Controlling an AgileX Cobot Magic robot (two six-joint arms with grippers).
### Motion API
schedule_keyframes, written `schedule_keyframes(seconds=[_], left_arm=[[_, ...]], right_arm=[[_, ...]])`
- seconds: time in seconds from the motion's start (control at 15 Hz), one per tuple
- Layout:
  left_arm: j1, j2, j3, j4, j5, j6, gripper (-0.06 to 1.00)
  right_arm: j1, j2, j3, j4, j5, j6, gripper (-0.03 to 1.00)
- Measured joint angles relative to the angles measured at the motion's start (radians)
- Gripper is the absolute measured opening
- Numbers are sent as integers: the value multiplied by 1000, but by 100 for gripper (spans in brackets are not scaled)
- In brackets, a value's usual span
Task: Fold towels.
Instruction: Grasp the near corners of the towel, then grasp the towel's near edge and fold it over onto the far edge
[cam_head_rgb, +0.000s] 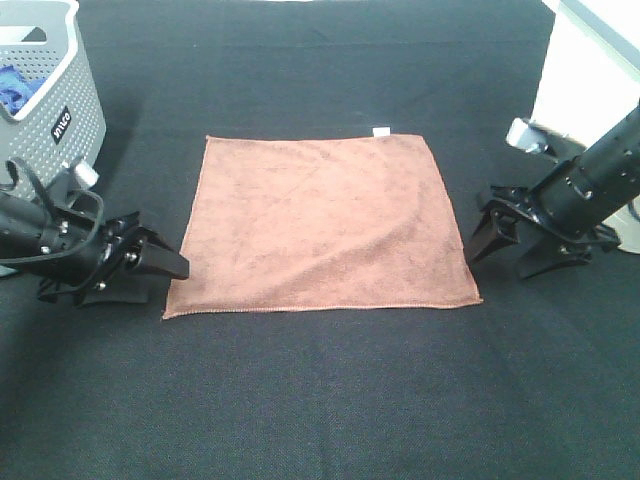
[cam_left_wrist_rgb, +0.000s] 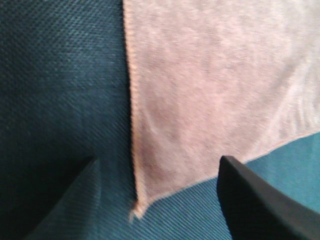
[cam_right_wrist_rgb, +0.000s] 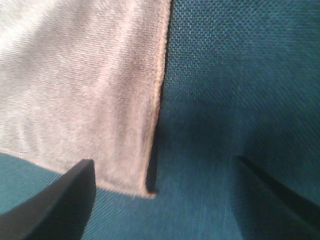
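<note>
Spread flat and unfolded at the middle of the black woven-cloth table (cam_head_rgb: 320, 400): a square reddish-brown microfibre towel (cam_head_rgb: 320, 225) with stitched edges. Carries a small white tag (cam_head_rgb: 381, 131) on its far edge, close to the far right corner.

Just off the towel's near left corner, low over the table: the black two-fingered left gripper (cam_head_rgb: 165, 255), jaws spread wide and clasping nothing. In the left wrist view (cam_left_wrist_rgb: 159, 160), frames that corner of the towel (cam_left_wrist_rgb: 200, 90) between the fingers, one finger over bare table, the other beside the near hem; cannot tell whether either tip touches the surface.

Just beside the right hem, toward the near right corner: the black two-fingered right gripper (cam_head_rgb: 497, 268), likewise released and empty. In the right wrist view (cam_right_wrist_rgb: 164, 161), shows the towel (cam_right_wrist_rgb: 75, 80) ending between the fingers, one finger by the near hem, the other over bare table.

At the far left, behind the left arm and well apart from the towel: a grey perforated plastic basket (cam_head_rgb: 60, 110) holding a crumpled blue cloth (cam_head_rgb: 12, 88). At the far right, behind the right arm: a white panel (cam_head_rgb: 590, 70).
</note>
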Motion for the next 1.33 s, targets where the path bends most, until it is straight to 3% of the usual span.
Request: schedule_keyframes(seconds=[0.33, 0.47, 0.73, 0.8, 0.87, 0.93, 1.07, 1.2, 1.33], left_arm=[[-72, 83, -91, -24, 55, 7, 63], [-119, 119, -138, -34, 74, 7, 63], [-133, 128, -149, -42, 69, 6, 54], [-133, 135, -149, -40, 60, 6, 43], [-133, 138, -149, -27, 46, 6, 26], [-133, 146, -149, -21, 42, 6, 5], [-133, 146, -149, -4, 46, -6, 1], [-133, 145, -149, 52, 70, -65, 1], [-133, 115, -133, 189, 92, -157, 1]], right_arm=[[0, 81, -27, 151, 11, -112, 70], [48, 94, -35, 186, -3, -134, 69], [81, 104, -35, 217, -31, -128, 58], [81, 106, -35, 212, -45, -115, 48], [81, 110, -35, 203, -52, -102, 38], [81, 116, -35, 194, -59, -87, 21], [81, 119, -35, 182, -64, -60, 1], [81, 118, -35, 179, -64, -43, 0], [83, 91, -16, 138, -31, -15, 0]])
